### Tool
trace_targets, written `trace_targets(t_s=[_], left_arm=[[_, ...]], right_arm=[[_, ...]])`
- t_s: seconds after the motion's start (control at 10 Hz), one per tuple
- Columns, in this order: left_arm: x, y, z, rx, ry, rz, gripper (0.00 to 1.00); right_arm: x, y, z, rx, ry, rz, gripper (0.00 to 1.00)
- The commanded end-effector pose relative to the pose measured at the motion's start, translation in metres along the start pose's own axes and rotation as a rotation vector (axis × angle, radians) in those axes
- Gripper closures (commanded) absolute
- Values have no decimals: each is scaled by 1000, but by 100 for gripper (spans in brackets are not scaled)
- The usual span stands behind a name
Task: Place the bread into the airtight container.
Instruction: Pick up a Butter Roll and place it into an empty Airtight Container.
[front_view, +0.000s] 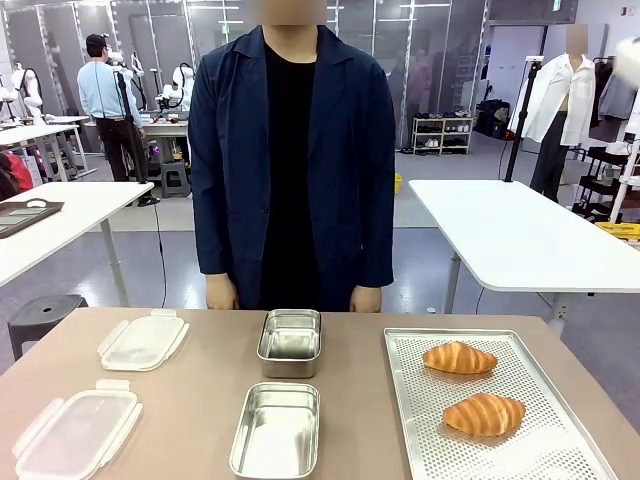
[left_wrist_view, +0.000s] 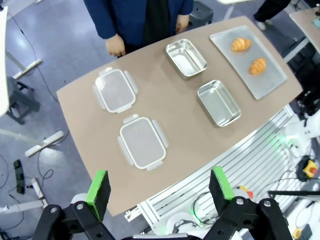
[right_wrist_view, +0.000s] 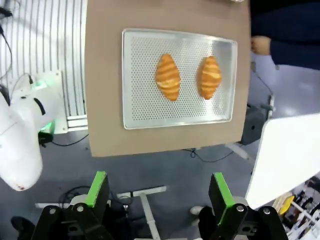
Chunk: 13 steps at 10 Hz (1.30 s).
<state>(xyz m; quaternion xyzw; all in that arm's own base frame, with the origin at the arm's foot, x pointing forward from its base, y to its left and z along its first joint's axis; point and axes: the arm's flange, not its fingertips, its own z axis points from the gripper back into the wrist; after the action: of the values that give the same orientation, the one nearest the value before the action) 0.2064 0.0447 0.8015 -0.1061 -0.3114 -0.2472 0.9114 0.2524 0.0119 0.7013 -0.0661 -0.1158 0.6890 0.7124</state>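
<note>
Golden near croissant and far croissant lie on the perforated tray. The near steel container stands lidless just left of the tray. The right hand hangs wide to the right of the tray, and the left hand is also wide. The near croissant should be gripped lightly across its middle to avoid crushing it.

Left gripper raised high, facing down, fingers wide apart, empty. Right gripper likewise, fingers apart.

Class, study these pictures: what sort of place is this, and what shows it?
Probably a robotics lab, not a kitchen: white work tables on an open grey floor, and the left pincer hanging above a table laid with bread and steel containers.
</note>
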Motion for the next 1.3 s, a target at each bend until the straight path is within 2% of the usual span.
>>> trace_targets(t_s=[0.0,0.5,0.6,0.7,0.8,0.9,1.0,1.2], left_arm=[[2,-2,3,-10,5,-9,0],[2,-2,3,-10,5,-9,0],[2,-2,3,-10,5,-9,0],[2,-2,3,-10,5,-9,0],[2,-2,3,-10,5,-9,0],[2,-2,3,-10,5,-9,0],[2,-2,3,-10,5,-9,0],[2,-2,3,-10,5,-9,0]], right_arm=[[1,-12,-43,51,-1,48,0],[11,-28,-185,77,-136,-82,0],[15,-33,-212,78,-69,-86,0],[20,-36,-233,91,-95,-98,0],[24,-37,-254,76,-60,-103,0],[29,-37,-271,103,-73,-90,0],[33,-36,-284,103,-29,-69,0],[38,-35,-305,119,-12,-53,0]])
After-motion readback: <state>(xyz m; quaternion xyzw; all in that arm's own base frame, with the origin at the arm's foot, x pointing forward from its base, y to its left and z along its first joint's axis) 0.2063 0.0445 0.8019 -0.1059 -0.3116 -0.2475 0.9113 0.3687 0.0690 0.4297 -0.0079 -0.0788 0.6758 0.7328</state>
